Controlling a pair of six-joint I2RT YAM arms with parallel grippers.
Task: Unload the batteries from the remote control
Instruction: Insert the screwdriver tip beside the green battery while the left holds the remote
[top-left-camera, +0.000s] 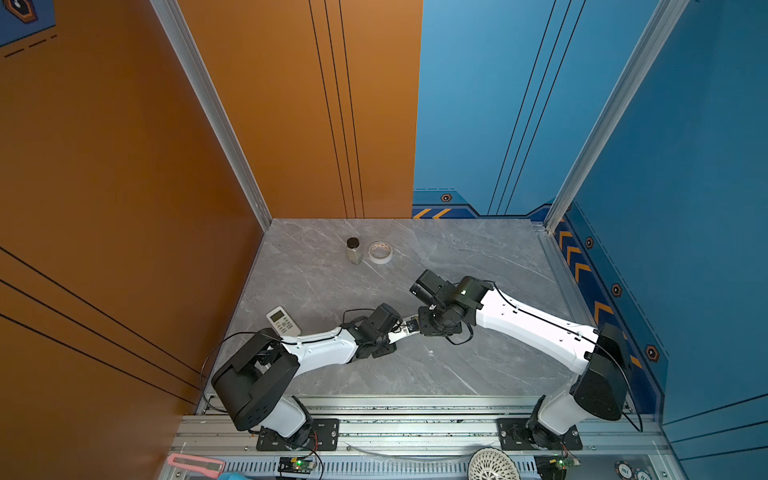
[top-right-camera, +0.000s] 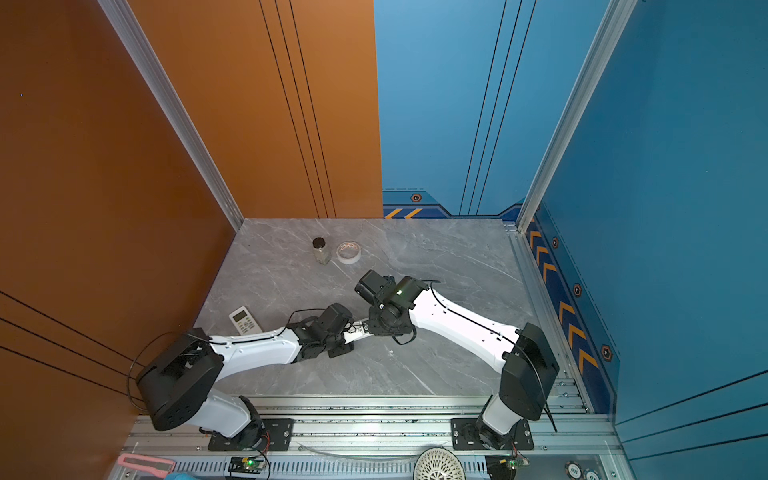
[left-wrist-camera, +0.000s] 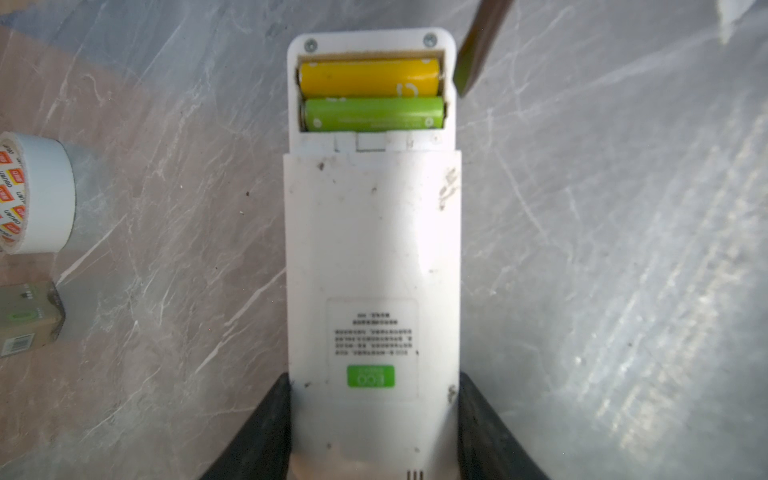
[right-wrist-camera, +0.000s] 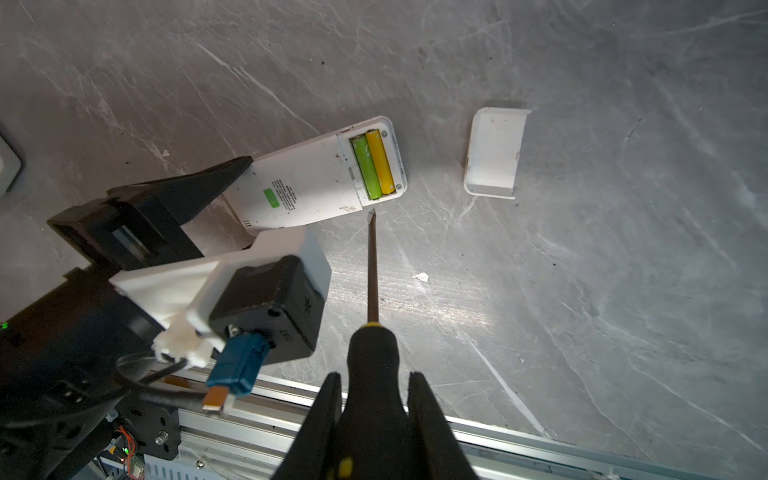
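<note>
The left gripper is closed on the lower end of a flat white plastic remote control, which is held back side up. Whether it rests on the grey marbled table or is held just above it cannot be told. The battery compartment is uncovered. A slim bright green battery and, nearer the end, a yellow battery are seated in it side by side. The right gripper is clamped on the black handle of a thin-shafted screwdriver, whose tip is placed just beside the remote's edge by the green battery. A white plastic cover is laid on the table, apart from the remote.
</note>
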